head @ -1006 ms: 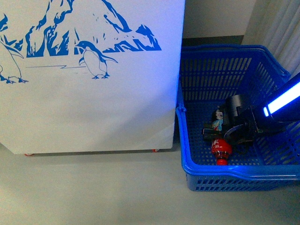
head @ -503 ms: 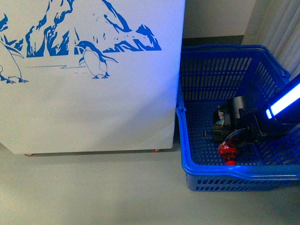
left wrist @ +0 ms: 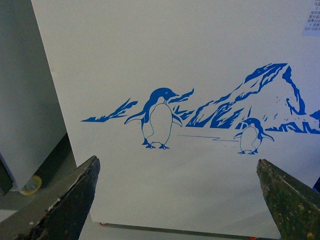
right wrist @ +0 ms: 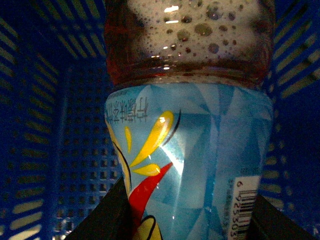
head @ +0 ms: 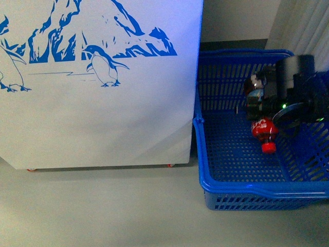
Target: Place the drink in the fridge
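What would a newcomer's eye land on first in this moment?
The red drink hangs cap-down in the right tool, inside the blue basket; in the right wrist view its blue label and foamy liquid fill the picture. Left of the basket stands the white fridge with its blue penguin-and-mountain print, which the open left tool faces.

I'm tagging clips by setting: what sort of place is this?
Probably a shop, or a mock-up of one: a penguin-print fridge, a blue basket on the floor, a drink.
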`<state>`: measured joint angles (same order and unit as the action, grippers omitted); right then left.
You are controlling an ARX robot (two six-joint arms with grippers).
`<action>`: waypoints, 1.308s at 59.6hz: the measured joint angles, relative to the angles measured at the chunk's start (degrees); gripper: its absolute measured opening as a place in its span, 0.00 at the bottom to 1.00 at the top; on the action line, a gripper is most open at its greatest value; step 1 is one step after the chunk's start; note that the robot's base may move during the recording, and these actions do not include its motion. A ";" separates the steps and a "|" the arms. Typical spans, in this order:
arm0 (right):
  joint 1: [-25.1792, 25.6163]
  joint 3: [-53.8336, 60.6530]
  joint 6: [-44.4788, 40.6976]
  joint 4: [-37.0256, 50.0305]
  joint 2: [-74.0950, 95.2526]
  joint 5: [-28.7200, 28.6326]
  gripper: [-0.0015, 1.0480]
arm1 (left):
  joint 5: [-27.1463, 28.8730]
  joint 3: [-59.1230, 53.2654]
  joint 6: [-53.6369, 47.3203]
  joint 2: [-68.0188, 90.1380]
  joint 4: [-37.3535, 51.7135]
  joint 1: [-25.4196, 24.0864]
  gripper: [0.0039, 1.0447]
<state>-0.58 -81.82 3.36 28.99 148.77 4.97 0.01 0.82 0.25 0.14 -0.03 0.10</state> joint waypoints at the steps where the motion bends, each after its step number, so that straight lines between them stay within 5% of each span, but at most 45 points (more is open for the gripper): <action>1: 0.00 0.66 0.02 0.24 -0.79 0.00 0.38 | 0.00 0.00 0.00 0.00 0.00 0.00 0.92; 26: 0.31 28.50 -1.64 6.10 -34.77 0.42 0.38 | 0.00 0.00 0.00 0.00 0.00 0.00 0.92; 78: 0.42 54.27 -1.25 -3.78 -88.56 -3.63 0.38 | 0.00 0.00 0.00 0.00 0.00 0.00 0.92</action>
<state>-0.16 -27.55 2.11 25.21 60.20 1.34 0.01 0.82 0.25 0.14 -0.03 0.10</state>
